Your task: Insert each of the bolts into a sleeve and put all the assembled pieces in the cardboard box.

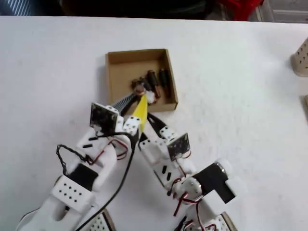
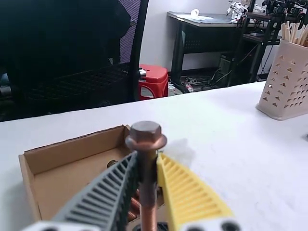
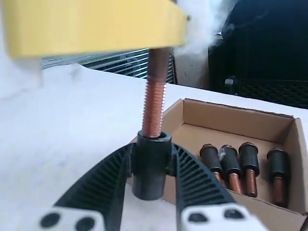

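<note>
My left gripper (image 2: 147, 161), with one grey and one yellow finger, is shut on a copper bolt (image 2: 146, 137) and holds it upright, head up, over the near edge of the cardboard box (image 1: 137, 54). Directly below it, my right gripper (image 3: 151, 161) is shut on a black sleeve (image 3: 151, 168) between its black fingers. The bolt's threaded end (image 3: 154, 113) sits in the sleeve's top opening. In the high view both grippers meet at the bolt (image 1: 140, 89). Several assembled pieces (image 3: 240, 163) lie side by side inside the box (image 3: 231, 120).
A beige perforated holder (image 1: 301, 60) stands at the table's far right edge, also seen as the holder (image 2: 286, 77) from the left wrist. White table (image 1: 231, 96) lies open to the right and left of the box. Both arm bases crowd the near edge.
</note>
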`<action>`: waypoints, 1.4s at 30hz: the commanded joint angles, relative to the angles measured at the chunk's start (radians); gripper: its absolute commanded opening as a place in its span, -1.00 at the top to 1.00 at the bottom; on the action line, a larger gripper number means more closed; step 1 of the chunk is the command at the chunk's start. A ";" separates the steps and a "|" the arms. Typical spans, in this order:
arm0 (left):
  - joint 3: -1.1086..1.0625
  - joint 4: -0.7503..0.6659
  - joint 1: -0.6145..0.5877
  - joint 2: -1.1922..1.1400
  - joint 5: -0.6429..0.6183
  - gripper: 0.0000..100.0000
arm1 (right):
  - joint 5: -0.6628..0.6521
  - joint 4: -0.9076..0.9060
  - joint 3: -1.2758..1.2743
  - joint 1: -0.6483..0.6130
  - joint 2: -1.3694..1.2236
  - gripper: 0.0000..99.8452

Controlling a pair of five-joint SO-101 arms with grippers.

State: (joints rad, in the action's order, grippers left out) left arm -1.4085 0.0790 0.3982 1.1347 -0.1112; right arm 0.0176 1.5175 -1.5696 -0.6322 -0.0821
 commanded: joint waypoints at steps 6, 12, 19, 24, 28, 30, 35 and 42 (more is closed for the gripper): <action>0.044 -0.006 -0.007 -0.002 -0.020 0.96 | -0.014 0.074 0.006 0.018 0.015 0.97; 0.118 0.002 -0.007 -0.091 -0.021 0.96 | -0.014 0.087 0.006 0.021 0.015 0.97; 0.178 0.002 -0.008 -0.165 -0.021 0.96 | -0.014 0.087 0.008 0.022 0.015 0.97; 0.173 0.028 -0.008 -0.148 -0.020 0.96 | -0.014 0.087 0.008 0.022 0.015 0.97; 0.173 0.080 -0.008 -0.145 -0.021 0.96 | -0.014 0.087 0.008 0.022 0.015 0.97; 0.173 0.114 -0.008 -0.145 -0.021 0.96 | -0.014 0.087 0.008 0.024 0.015 0.97; 0.173 0.180 -0.008 -0.145 -0.018 0.96 | -0.012 0.087 0.009 0.039 0.015 0.97; 0.175 0.241 -0.001 -0.145 -0.017 0.88 | -0.009 0.087 0.011 0.041 0.015 0.97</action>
State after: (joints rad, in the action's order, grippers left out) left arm -1.2935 0.3046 0.3997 0.9720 -0.1266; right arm 0.0161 1.5742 -1.5681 -0.6137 -0.0821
